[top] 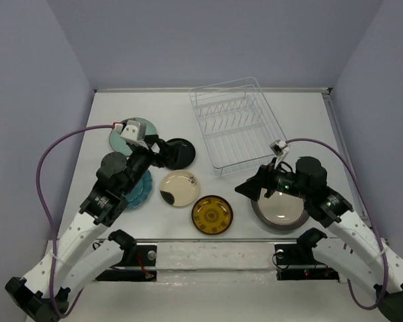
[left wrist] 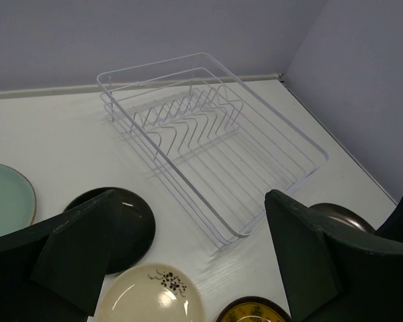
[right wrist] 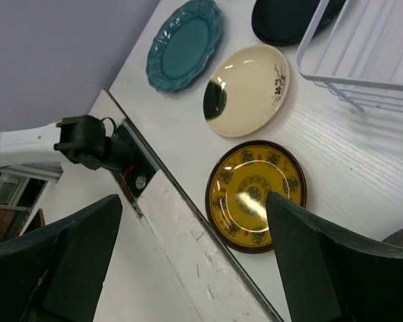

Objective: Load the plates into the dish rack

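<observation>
The empty dish rack (top: pixel 232 127) stands at the back right of the table, its prongs upright. Six plates lie flat: pale green (top: pixel 121 137), black (top: pixel 180 153), teal (top: pixel 140 189) half under my left arm, cream with a dark smudge (top: pixel 180 188), amber-yellow (top: pixel 212 216), grey-rimmed (top: pixel 280 211). My left gripper (top: pixel 162 153) is open and empty above the black plate's left edge. My right gripper (top: pixel 254 189) is open and empty, between the amber plate (right wrist: pixel 248 194) and the grey-rimmed plate. In the left wrist view the rack (left wrist: pixel 208 134) lies ahead, with the black plate (left wrist: pixel 127 221) and cream plate (left wrist: pixel 151 295) below.
Purple walls close the table at the back and both sides. The table's front rail (right wrist: pixel 188 228) with an arm base runs just below my right gripper. A purple cable (top: pixel 50 154) loops off the left arm.
</observation>
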`<state>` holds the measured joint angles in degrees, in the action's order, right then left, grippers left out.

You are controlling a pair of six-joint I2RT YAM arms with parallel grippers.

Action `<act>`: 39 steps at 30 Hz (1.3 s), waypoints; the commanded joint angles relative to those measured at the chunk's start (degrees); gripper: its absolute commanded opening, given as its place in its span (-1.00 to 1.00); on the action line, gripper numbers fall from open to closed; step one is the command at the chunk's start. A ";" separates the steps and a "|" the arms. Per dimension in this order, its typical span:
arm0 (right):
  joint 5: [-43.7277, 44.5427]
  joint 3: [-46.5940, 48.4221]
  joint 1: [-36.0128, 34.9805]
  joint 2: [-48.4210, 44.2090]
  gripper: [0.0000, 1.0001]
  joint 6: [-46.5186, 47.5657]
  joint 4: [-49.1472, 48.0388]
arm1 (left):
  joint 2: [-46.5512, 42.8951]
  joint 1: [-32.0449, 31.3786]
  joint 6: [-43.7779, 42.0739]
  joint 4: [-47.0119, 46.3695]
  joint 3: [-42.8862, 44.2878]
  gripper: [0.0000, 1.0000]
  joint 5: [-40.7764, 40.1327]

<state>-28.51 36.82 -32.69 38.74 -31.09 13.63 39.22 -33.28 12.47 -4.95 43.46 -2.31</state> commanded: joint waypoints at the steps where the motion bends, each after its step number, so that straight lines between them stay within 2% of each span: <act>1: -1.63 -3.15 -0.27 0.89 0.89 -1.42 0.27 | -0.63 0.14 -1.13 -2.87 0.40 0.98 1.60; 5: -4.79 -8.24 -0.27 2.74 0.95 -2.66 -5.79 | -1.51 0.14 -1.57 -2.87 0.31 0.98 1.60; 9: -1.38 -11.24 -0.27 4.49 0.96 -2.22 -5.46 | -2.48 0.14 -1.75 -3.40 -0.04 0.98 2.04; 20: 5.13 -18.18 -2.55 13.03 0.71 -4.85 -10.37 | -2.31 0.06 -2.01 -3.40 -0.04 0.98 3.71; 28: 8.91 -20.03 -9.85 25.85 0.56 -9.77 -24.60 | -1.69 0.14 -1.75 -3.57 -0.04 0.98 4.24; 31: 11.98 -20.99 -10.56 30.58 0.36 -12.84 -30.12 | -1.78 0.14 -1.75 -3.57 -0.13 0.98 4.15; 36: 11.64 -22.84 -10.56 38.77 0.12 -16.89 -41.37 | -1.78 0.06 -1.66 -3.66 -0.13 0.98 4.41; 39: 12.25 -23.19 -10.56 42.11 -0.25 -18.30 -43.94 | -1.87 0.14 -1.57 -3.66 -0.13 0.98 4.42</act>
<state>-20.27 16.03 -42.83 77.10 -47.20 -24.82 37.76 -33.28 11.62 -5.34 43.46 1.13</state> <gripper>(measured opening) 0.439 0.990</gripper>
